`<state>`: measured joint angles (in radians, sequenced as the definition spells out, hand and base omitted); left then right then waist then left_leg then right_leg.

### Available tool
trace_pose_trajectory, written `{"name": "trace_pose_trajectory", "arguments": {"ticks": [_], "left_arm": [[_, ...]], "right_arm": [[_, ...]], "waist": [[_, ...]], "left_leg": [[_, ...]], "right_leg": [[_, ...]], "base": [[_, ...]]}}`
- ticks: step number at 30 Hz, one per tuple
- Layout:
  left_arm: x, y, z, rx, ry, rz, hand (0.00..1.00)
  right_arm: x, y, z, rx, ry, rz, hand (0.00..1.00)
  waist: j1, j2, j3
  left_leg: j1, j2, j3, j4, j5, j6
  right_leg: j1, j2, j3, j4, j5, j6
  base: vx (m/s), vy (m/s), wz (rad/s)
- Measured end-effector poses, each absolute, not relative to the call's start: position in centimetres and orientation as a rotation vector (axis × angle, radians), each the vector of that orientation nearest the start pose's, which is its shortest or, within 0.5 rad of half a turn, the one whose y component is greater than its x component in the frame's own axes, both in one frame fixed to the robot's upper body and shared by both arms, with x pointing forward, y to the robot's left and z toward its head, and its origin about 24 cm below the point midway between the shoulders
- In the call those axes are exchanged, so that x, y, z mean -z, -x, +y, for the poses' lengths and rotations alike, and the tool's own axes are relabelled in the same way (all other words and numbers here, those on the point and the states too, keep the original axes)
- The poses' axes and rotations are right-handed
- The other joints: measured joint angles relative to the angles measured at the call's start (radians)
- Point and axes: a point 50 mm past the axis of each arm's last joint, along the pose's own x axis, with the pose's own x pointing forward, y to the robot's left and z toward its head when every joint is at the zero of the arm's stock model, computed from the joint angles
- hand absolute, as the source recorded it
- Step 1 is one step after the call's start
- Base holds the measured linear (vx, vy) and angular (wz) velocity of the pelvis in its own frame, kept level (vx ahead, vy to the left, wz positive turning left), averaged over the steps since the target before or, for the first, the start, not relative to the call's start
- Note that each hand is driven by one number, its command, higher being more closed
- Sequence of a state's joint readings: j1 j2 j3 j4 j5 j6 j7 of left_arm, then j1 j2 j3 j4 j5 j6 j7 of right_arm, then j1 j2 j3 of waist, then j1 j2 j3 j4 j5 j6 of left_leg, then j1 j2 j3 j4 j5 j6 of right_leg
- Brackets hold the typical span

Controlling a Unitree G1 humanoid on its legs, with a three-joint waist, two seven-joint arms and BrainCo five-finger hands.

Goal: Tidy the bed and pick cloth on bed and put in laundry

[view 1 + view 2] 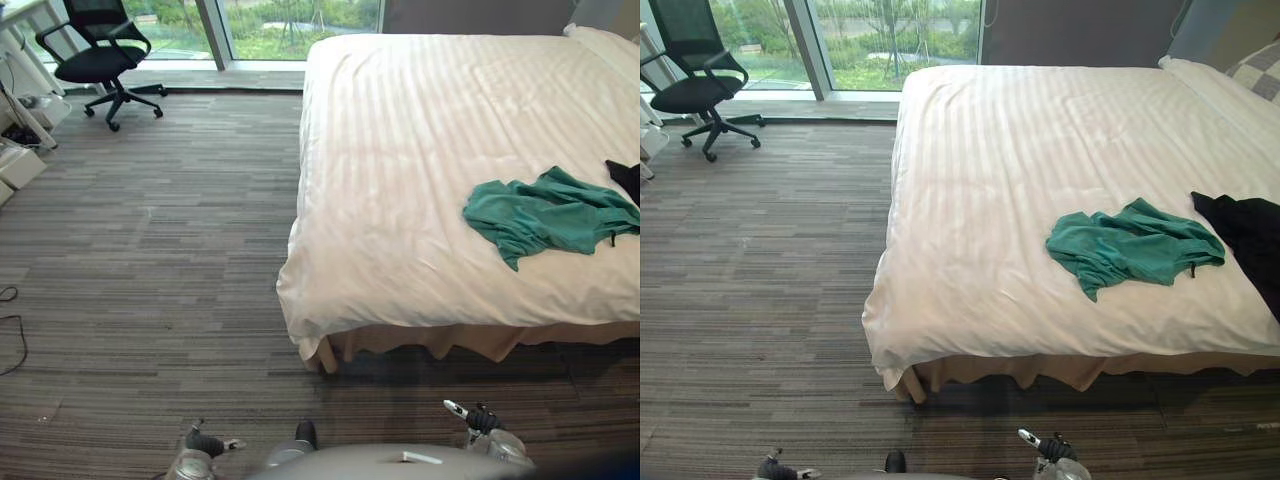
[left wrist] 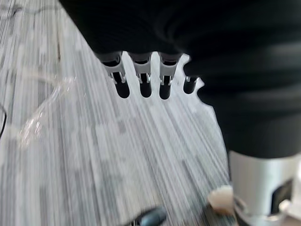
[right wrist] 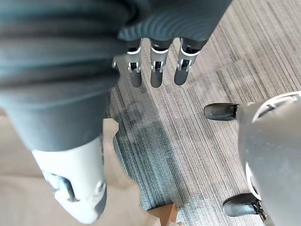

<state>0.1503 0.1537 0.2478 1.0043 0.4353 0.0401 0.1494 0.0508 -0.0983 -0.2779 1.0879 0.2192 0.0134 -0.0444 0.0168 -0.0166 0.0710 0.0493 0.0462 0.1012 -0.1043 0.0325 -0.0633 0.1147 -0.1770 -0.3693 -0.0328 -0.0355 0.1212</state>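
A crumpled teal cloth (image 1: 545,215) lies on the right side of the bed (image 1: 420,130), near its foot edge. A black cloth (image 1: 1250,235) lies just to its right, partly cut off by the picture's edge. The bed's white striped cover is lightly wrinkled. My left hand (image 2: 141,80) hangs low over the carpet, its fingers straight and holding nothing. My right hand (image 3: 157,68) hangs the same way, open and empty, at the bottom right (image 1: 478,417). Both hands are well short of the bed's foot edge.
A black office chair (image 1: 100,55) stands at the far left by the window. White items (image 1: 20,160) sit along the left wall. Pillows (image 1: 1250,75) lie at the bed's far right. Grey striped carpet (image 1: 150,260) spreads to the left of the bed.
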Motion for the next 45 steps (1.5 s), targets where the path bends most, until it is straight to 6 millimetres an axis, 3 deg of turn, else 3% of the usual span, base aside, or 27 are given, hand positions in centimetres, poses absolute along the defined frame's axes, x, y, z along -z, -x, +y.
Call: {"name": "trace_pose_trajectory", "arguments": {"ticks": [5, 11, 12, 16, 18, 21, 26, 33, 38, 42, 45], "left_arm": [[15.9, -7.5, 22.3, -0.248, -0.292, 1.164, 0.00], [15.8, -8.3, 21.9, -0.267, -0.249, 1.136, 0.00], [15.7, -8.5, 21.9, -0.275, -0.239, 1.123, 0.00], [15.0, -10.0, 22.0, -0.285, -0.221, 1.045, 0.00], [15.0, -10.0, 22.0, -0.299, -0.195, 1.044, 0.00], [15.1, -9.9, 21.7, -0.292, -0.184, 1.046, 0.00], [14.8, -9.8, 21.7, -0.301, -0.209, 1.027, 0.00], [14.2, -10.6, 20.2, -0.207, -0.252, 0.955, 0.00], [13.6, -11.0, 19.8, -0.204, -0.237, 0.903, 0.00], [13.2, -12.2, 19.9, -0.238, -0.213, 0.861, 0.00], [12.9, -13.2, 20.0, -0.267, -0.187, 0.835, 0.00]], "right_arm": [[16.1, -7.8, -22.9, 0.664, -0.423, 1.055, 0.00], [15.6, -8.9, -23.5, 0.755, -0.479, 0.974, 0.00], [14.8, -10.2, -24.7, 0.801, -0.513, 0.904, 1.00], [9.9, -14.6, -32.5, 0.921, -0.430, 0.627, 1.00], [7.4, -16.9, -34.0, 0.914, -0.389, 0.501, 1.00], [4.3, -20.1, -34.0, 0.844, -0.336, 0.348, 1.00], [-1.3, -25.6, -31.2, 0.632, -0.229, 0.120, 1.00], [-6.2, -30.5, -26.8, 0.404, -0.172, -0.050, 1.00], [-8.2, -33.1, -22.2, 0.234, -0.139, -0.094, 1.00], [-10.4, -35.0, -19.1, 0.139, -0.145, -0.147, 1.00], [-11.8, -35.8, -16.8, 0.070, -0.150, -0.184, 1.00]], "waist": [[-0.006, 0.000, -0.001], [-0.016, 0.002, -0.002], [-0.030, 0.001, -0.002], [-0.027, 0.003, -0.001], [-0.030, 0.002, -0.001], [-0.034, 0.004, -0.001], [-0.029, 0.005, -0.002], [-0.014, 0.006, -0.002], [0.031, 0.003, 0.009], [0.063, -0.006, 0.058], [0.105, -0.019, 0.086]], "left_leg": [[0.012, 0.005, 0.034, 0.001, -0.005, 0.000], [0.042, 0.007, 0.087, 0.001, -0.016, -0.008], [0.045, 0.006, 0.089, 0.001, -0.016, -0.008], [0.058, 0.005, 0.107, 0.001, -0.025, -0.002], [0.056, 0.006, 0.107, 0.001, -0.026, -0.002], [0.048, 0.005, 0.106, 0.001, -0.026, -0.001], [0.035, 0.004, 0.100, 0.006, -0.024, 0.001], [0.003, -0.002, 0.031, 0.006, -0.011, 0.010], [-0.032, -0.007, -0.032, 0.006, 0.011, 0.012], [-0.068, -0.011, -0.109, 0.002, 0.040, 0.010], [-0.103, -0.011, -0.150, 0.004, 0.060, 0.009]], "right_leg": [[-0.002, 0.004, 0.030, 0.001, 0.003, 0.004], [-0.001, 0.004, 0.082, 0.001, 0.004, 0.003], [-0.002, 0.002, 0.087, 0.002, 0.005, 0.002], [-0.007, 0.002, 0.108, 0.003, 0.014, -0.006], [-0.014, 0.003, 0.108, 0.002, 0.016, -0.002], [-0.023, 0.003, 0.111, 0.002, 0.017, 0.001], [-0.034, 0.003, 0.107, 0.000, 0.022, 0.004], [-0.022, 0.000, 0.051, -0.003, 0.022, 0.003], [-0.019, -0.001, -0.008, -0.003, 0.022, 0.003], [-0.013, 0.001, -0.082, -0.001, 0.021, 0.001], [-0.028, 0.003, -0.119, 0.011, 0.017, -0.003]], "base": [[0.05, -0.003, -0.14], [0.05, 0.005, -0.28], [0.02, 0.004, -0.21], [-0.03, 0.007, -0.16], [-0.05, -0.011, -0.06], [-0.04, -0.016, -0.03], [0.01, -0.005, 0.02], [0.02, -0.022, 0.26], [-0.03, -0.024, 0.36], [-0.09, -0.025, 0.54], [-0.07, -0.017, 0.44]]}}
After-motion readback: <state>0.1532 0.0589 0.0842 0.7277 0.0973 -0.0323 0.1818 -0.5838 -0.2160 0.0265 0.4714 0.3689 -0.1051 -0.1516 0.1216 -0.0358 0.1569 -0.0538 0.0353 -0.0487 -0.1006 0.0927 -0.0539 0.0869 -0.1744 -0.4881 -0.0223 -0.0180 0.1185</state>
